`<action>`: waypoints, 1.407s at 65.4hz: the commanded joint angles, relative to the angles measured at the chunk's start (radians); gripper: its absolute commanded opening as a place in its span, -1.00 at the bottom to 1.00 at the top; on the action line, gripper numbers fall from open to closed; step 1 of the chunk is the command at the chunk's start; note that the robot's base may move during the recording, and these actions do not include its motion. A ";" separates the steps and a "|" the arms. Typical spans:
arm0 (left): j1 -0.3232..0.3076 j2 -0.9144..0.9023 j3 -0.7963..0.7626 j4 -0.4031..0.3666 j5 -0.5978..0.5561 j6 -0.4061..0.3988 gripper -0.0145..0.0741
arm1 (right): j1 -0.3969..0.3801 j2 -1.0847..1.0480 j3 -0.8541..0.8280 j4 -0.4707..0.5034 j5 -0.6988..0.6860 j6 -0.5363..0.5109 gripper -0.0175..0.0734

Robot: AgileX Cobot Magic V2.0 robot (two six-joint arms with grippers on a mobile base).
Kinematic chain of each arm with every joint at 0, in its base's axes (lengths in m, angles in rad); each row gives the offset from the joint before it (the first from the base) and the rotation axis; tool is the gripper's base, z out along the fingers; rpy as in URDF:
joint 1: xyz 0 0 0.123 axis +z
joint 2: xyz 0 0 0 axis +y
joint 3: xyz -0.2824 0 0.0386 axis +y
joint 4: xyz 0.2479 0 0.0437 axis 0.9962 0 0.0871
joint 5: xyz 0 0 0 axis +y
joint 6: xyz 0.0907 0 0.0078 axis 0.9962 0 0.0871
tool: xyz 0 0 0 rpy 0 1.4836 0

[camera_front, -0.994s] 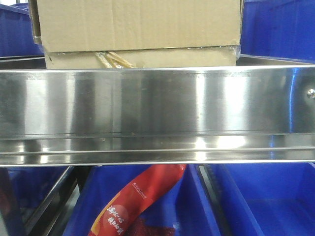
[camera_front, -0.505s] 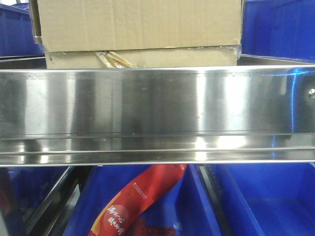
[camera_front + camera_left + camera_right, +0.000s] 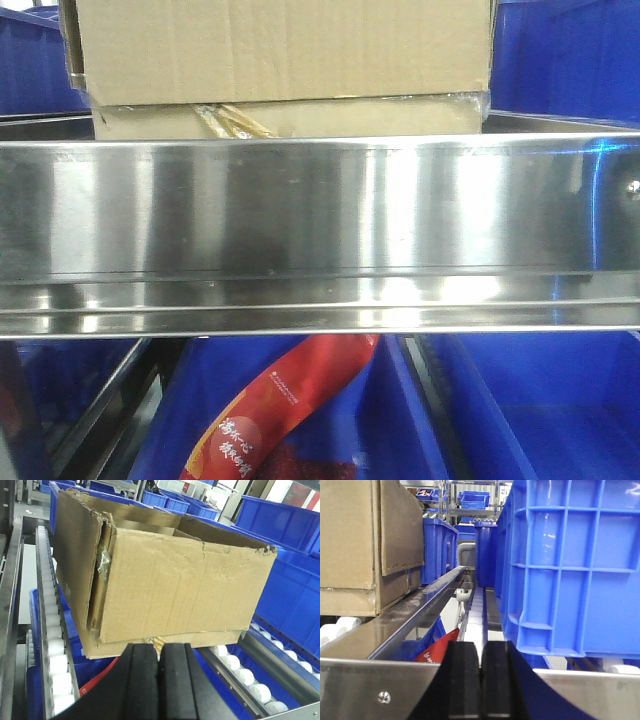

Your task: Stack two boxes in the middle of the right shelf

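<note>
The stacked boxes point(image 3: 165, 580) are seen just beyond the left gripper point(image 3: 158, 680), whose fingers are pressed together, holding nothing.

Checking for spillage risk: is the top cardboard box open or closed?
Open. The left wrist view shows the large box with no closed lid, its torn flaps folded inward; contents cannot be seen.

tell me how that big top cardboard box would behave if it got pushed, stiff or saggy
The big box probably flexes: its face is wrinkled and its corner seam is split. It likely slides rather than rolls, since it sits flat on the flatter box. Its open, torn top suggests weak walls.
</note>
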 commanded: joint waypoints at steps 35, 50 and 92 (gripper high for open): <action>0.424 -0.407 0.522 -0.303 -0.342 0.616 -0.92 | -0.005 -0.003 0.000 0.004 -0.027 0.002 -0.97; 0.474 -0.509 0.658 -0.287 -0.360 0.579 -0.92 | -0.005 -0.003 0.000 0.004 -0.027 0.002 -0.97; 0.474 -0.509 0.671 -0.229 -0.370 0.489 -0.92 | -0.005 -0.003 0.000 0.004 -0.040 0.002 -0.97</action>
